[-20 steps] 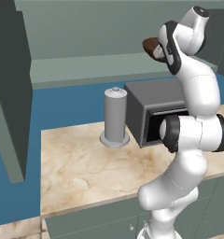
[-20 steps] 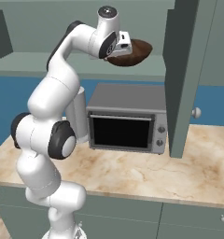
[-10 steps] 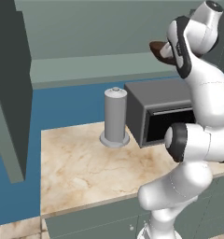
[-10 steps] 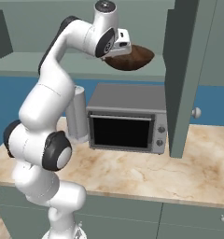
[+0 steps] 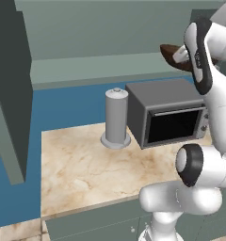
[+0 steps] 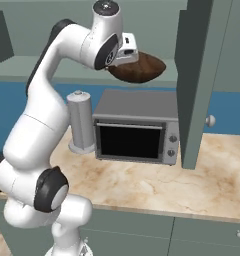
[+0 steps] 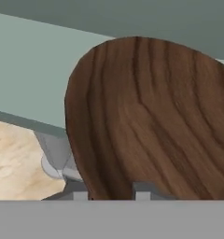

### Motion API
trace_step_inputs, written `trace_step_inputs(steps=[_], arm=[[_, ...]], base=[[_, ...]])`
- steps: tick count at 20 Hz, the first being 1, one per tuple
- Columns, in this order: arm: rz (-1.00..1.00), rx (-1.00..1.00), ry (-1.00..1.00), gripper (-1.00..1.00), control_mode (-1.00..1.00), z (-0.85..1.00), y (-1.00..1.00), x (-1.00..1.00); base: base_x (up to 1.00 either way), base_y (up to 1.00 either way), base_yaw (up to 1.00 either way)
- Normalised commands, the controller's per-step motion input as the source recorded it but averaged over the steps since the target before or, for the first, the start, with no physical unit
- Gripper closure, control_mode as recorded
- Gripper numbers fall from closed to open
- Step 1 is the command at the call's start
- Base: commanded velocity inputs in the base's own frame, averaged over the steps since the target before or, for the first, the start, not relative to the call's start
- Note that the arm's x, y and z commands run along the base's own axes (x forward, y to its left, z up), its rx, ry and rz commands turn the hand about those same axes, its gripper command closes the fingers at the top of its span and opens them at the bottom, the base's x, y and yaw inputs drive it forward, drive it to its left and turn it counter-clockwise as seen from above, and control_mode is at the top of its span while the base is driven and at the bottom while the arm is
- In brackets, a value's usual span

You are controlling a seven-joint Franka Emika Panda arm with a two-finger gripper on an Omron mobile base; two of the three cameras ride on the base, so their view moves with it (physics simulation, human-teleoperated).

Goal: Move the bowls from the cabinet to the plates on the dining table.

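A dark brown wood-grain bowl (image 6: 141, 69) hangs tilted in the air above the grey toaster oven, just in front of the cabinet's pale green shelf (image 5: 100, 67). My gripper (image 6: 126, 60) is shut on its rim. From the left the bowl (image 5: 172, 55) pokes out past my wrist, with the gripper (image 5: 183, 56) mostly hidden behind the arm. In the hand view the bowl's underside (image 7: 151, 121) looms large and the gripper (image 7: 111, 192) pinches its near edge. The cabinet doors (image 6: 194, 75) (image 5: 9, 84) stand open. The plates and the dining table are out of view.
A grey toaster oven (image 6: 134, 131) (image 5: 171, 115) sits on the beige marble counter (image 6: 157, 185) directly under the bowl. A tall grey canister (image 6: 81, 121) (image 5: 116, 117) stands to its left. The open right door hangs close beside the bowl.
The arm has folded its upper links back, carrying the held bowl slightly outward and down from the shelf. The jaws have drawn closer on the rim.
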Motion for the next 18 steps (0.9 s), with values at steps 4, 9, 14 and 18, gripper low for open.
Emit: trace_step_inputs(steps=[4, 9, 14, 18], arm=[[0.0, 0.0, -0.16, 1.0, -1.0, 0.06, 0.0, -1.0], [0.0, -0.03, -0.15, 1.0, -1.0, 0.0, 0.13, -1.0], [0.0, -0.05, -0.16, 1.0, -1.0, 0.0, 0.3, -0.99], [0.0, -0.11, -0.11, 1.0, -1.0, 0.0, 0.34, -1.0]], base=[[0.0, 0.0, 0.0], [0.0, 0.0, 0.0], [0.0, 0.0, 0.0], [0.0, 0.0, 0.0]])
